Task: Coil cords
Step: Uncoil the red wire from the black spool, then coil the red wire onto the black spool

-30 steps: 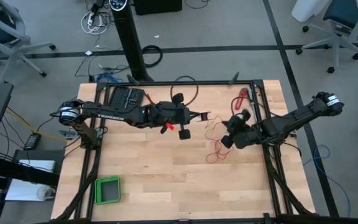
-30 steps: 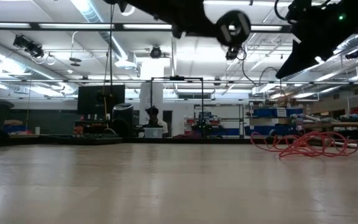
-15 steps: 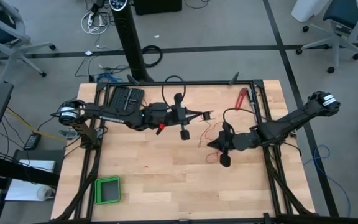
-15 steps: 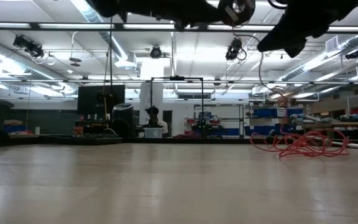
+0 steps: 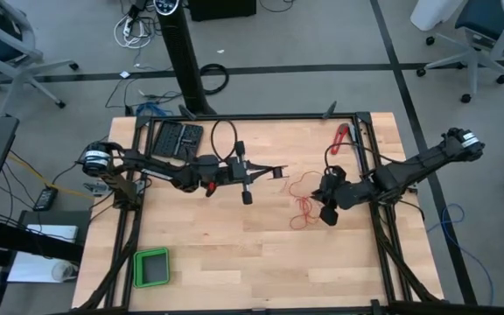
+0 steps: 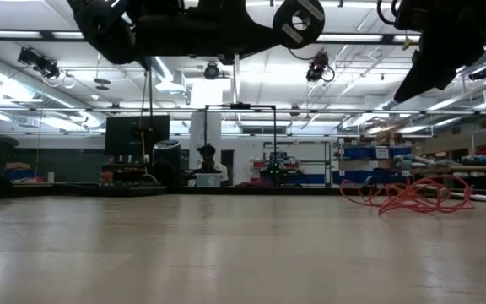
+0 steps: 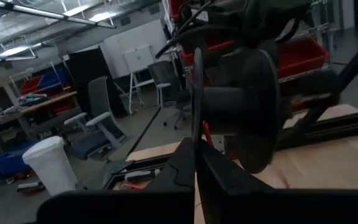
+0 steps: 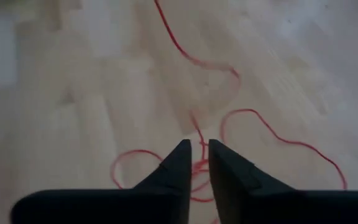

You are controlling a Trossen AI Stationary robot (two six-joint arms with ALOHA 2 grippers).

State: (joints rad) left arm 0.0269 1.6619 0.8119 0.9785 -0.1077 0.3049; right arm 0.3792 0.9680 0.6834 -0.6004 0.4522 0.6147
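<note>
The thin red cord [image 5: 300, 199] lies loose and squiggly on the wooden table [image 5: 217, 254], right of its middle; it also shows in the low view [image 6: 403, 196] and the right wrist view [image 8: 263, 127]. My right gripper [image 8: 196, 148] hovers above the cord, its fingers a narrow gap apart and holding nothing; in the high view it [image 5: 320, 194] is just right of the cord. My left gripper [image 7: 194, 146] is near the table's middle [image 5: 276, 171], shut on a black spool [image 7: 235, 112] held well above the table [image 6: 298, 19]. My left gripper pinches the thin rim of one of the spool's flanges [image 7: 197, 134] between its two fingers. The spool is lifted clear of the table, its hub lying across the line of the fingers.
A red-handled tool [image 5: 339, 137] lies at the far right by the frame rail. A black pad [image 5: 175, 137] lies at the far left. A green tray [image 5: 151, 267] stands at the near left. A dark frame [image 5: 370, 157] rims the table.
My left gripper has drawn back toward the table's left edge with the spool. My right gripper swung toward the left and near edge over the cord, then back toward the right edge. The cord has shifted a little.
</note>
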